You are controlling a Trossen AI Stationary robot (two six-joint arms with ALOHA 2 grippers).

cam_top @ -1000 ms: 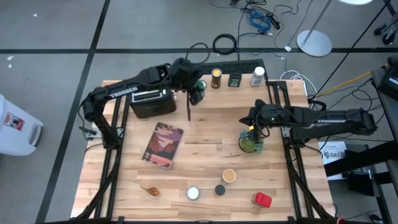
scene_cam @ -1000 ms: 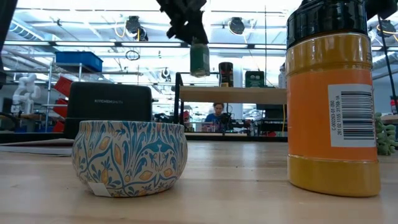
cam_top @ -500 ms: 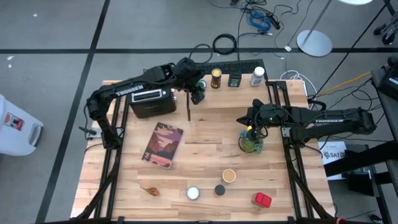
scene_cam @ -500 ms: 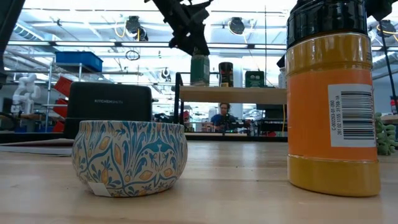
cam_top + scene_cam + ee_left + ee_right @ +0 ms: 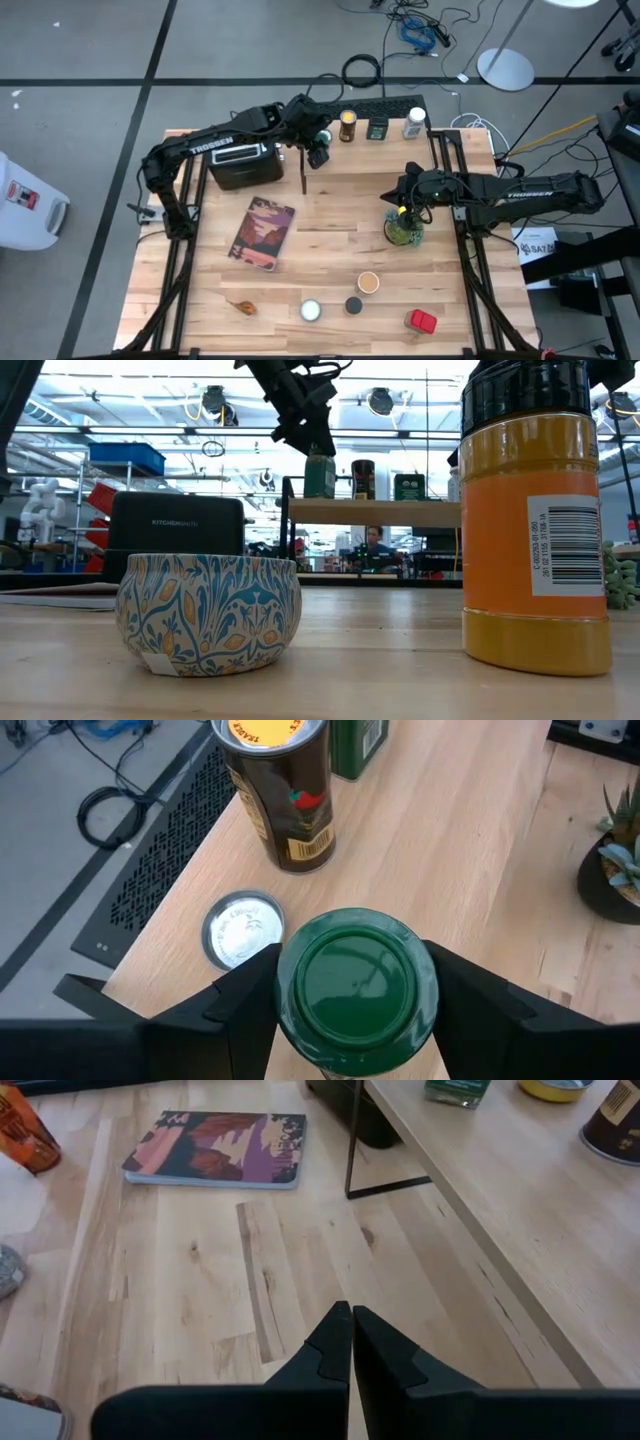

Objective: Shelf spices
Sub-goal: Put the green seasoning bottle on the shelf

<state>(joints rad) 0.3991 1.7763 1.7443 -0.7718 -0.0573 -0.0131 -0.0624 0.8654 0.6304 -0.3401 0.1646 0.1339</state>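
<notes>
Wooden shelf (image 5: 375,143) at the counter's (image 5: 330,250) far edge: left gripper (image 5: 318,141) jaws clamp a green-lidded spice jar (image 5: 356,988) at its left end (beside a yellow-topped jar (image 5: 278,790)); right gripper (image 5: 350,1342), jaws closed, hovers mid-counter.

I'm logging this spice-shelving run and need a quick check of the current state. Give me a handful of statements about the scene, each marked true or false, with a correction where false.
1. The left gripper holds the green-lidded spice jar between its fingers. True.
2. The light wooden shelf with black metal legs carries no spices yet. False: a yellow-topped brown jar, a green tin and a white-capped jar stand on it.
3. The right gripper has its fingers shut on nothing. True.
4. The reddish-covered book lies on the shelf. False: it lies on the wooden table, in front of the black toaster.
5. The red-topped tin sits near the table's front edge. True.
</notes>
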